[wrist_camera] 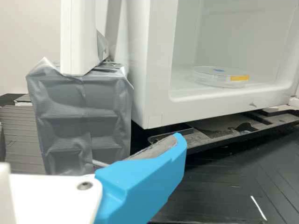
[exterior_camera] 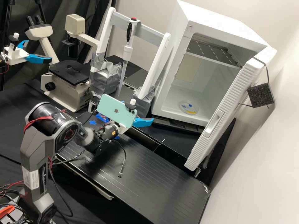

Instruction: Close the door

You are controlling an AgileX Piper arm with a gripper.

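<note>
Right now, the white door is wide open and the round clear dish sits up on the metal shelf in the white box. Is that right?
Not quite: the round clear dish isn't on the metal shelf. The high view shows it down on the floor of the white box. The white door is wide open, as you said.

One door [exterior_camera: 230, 102], one dish [exterior_camera: 188, 107]

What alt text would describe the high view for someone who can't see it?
A white fridge with its door wide open and a clear dish inside stands on a black bench. A dark robot arm carrying a green phone at its wrist is apart from the door. Behind it are a microscope and a pipette hanging in a frame.
</note>
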